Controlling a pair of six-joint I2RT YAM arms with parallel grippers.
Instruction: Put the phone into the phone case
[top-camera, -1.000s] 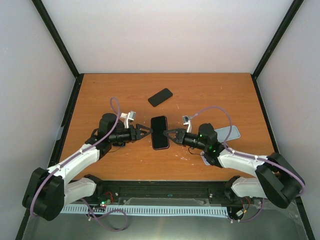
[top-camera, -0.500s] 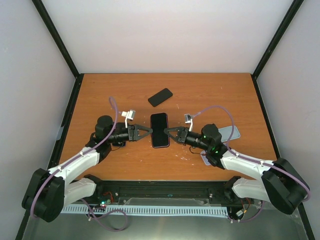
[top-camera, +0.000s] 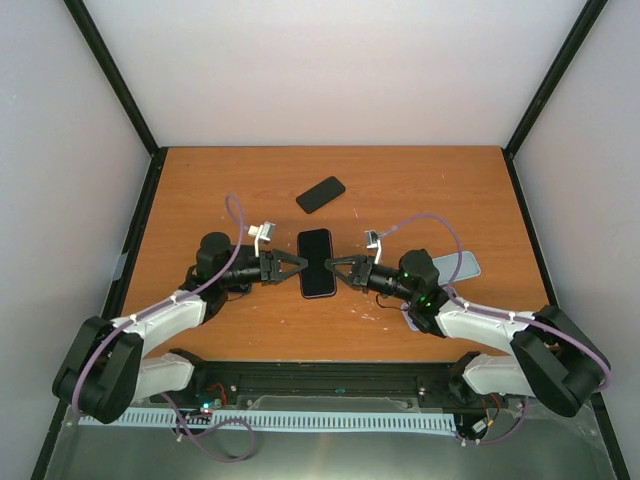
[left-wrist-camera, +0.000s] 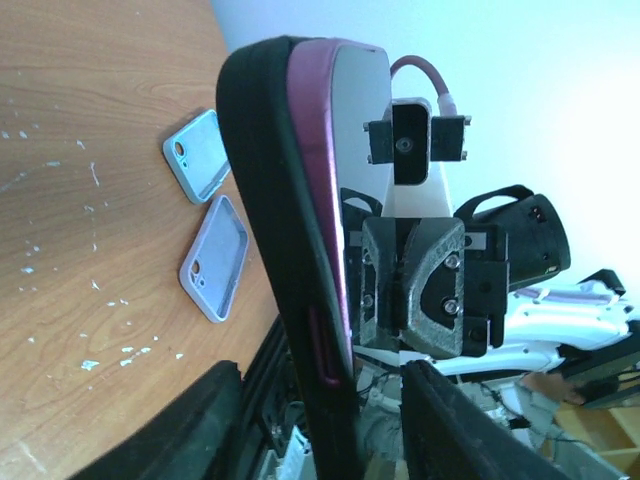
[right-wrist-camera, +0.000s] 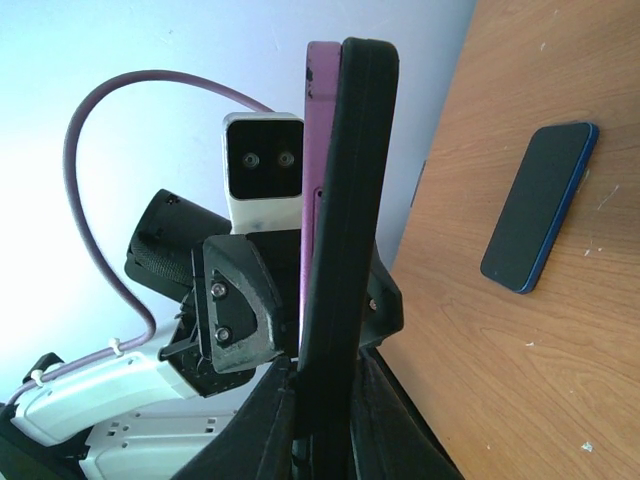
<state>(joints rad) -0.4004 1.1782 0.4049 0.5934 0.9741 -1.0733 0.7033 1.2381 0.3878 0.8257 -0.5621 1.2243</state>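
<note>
Purple phone sat screen-up, seemingly only partly seated in black phone case, mid-table. Right hand was clenched on phone+case edge. Left hand was released, fingers straddling the opp. edge. Prob. best: right braces, left pinches edges till flush.

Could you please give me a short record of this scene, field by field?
held item: purple phone backed by black case, between both grippers; full seating unclear
left gripper: open, fingers straddling the edge with gaps
right gripper: shut on phone and case together
dark phone: flat on table, far side
light cases: two, flat, beside right arm
</note>
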